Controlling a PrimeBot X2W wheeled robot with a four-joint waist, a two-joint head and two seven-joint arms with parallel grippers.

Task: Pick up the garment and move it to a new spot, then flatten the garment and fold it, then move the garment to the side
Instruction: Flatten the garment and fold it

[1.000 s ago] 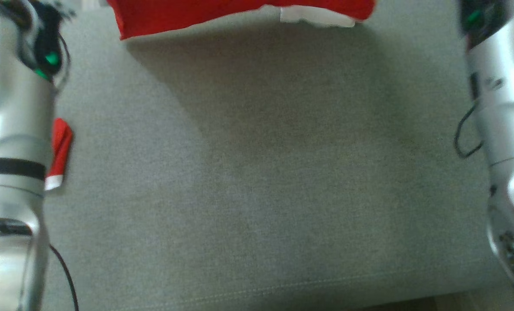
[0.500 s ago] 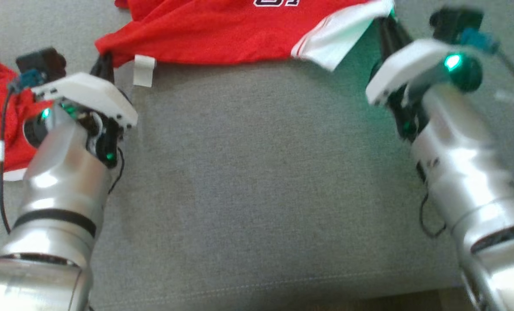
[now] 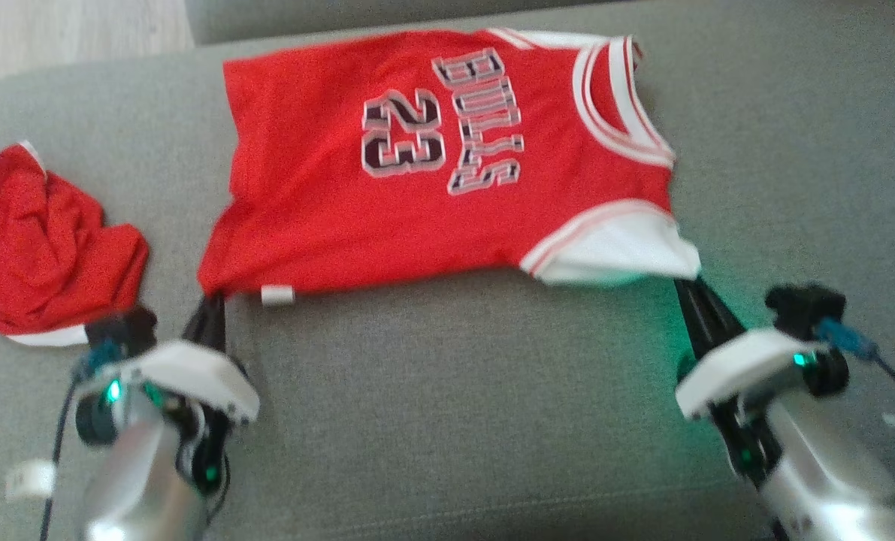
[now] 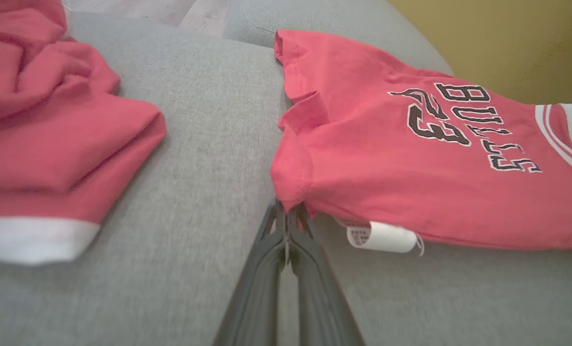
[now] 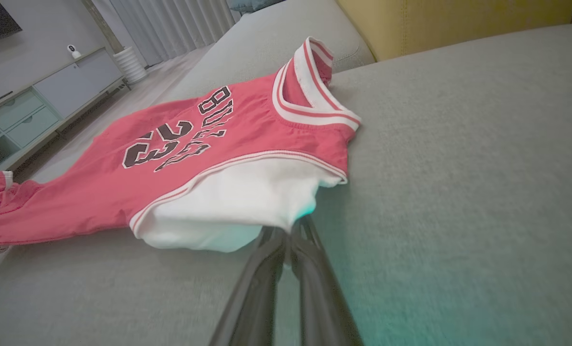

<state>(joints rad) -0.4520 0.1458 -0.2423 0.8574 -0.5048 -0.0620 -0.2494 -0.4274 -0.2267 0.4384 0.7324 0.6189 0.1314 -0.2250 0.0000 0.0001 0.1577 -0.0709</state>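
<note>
On the grey sofa (image 3: pixel 455 406) your red jersey (image 3: pixel 417 195) lies spread, print up. Your left claw (image 4: pixel 286 212) is closed on its hem corner, right claw (image 5: pixel 291 230) closed on the white flap. A crumpled red garment (image 3: pixel 41 248) sits apart, leftward. Beyond: cabinet (image 5: pixel 36 96), curtains (image 5: pixel 170 19).

jersey (image 3: pixel 327 218) hides tips of left claw (image 4: pixel 287 212) and right claw (image 5: pixel 290 229).

Soft daylight, head view motion-blurred; green glow on couch (image 3: pixel 642 421), perhaps from arm's light.
</note>
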